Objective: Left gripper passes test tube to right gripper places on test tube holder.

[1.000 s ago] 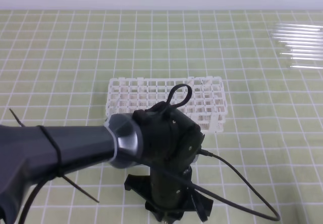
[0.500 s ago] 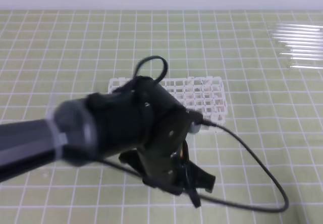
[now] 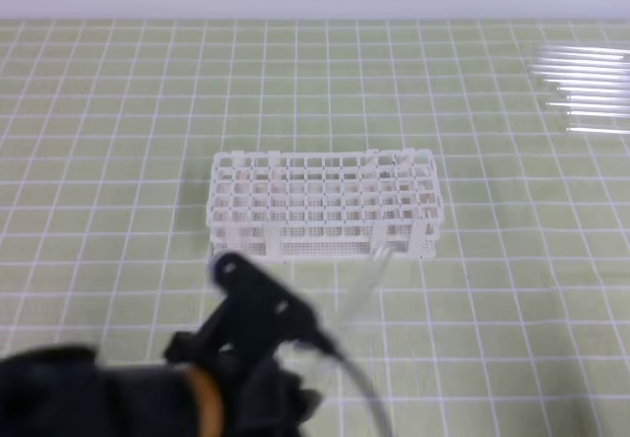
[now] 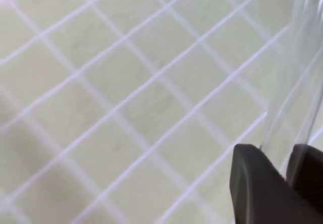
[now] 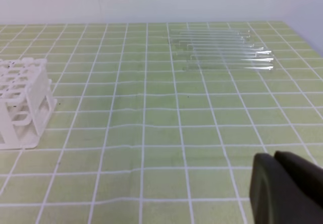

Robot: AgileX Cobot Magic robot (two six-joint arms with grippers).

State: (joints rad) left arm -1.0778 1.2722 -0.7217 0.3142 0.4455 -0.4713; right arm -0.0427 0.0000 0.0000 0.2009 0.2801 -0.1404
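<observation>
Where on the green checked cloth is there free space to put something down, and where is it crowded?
Bare cloth lies left of the white plastic lattice rack, behind it, and between it and the row of clear glass tubes at far right. The near front is crowded: the black left gripper holds a slender clear glass tube there.

White test tube holder (image 3: 323, 206), black left hand (image 4: 282, 171), clear test tube (image 4: 298, 77), green white-gridded cloth (image 3: 118, 112).

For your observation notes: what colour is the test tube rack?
White, clearest in the exterior high view.
</observation>
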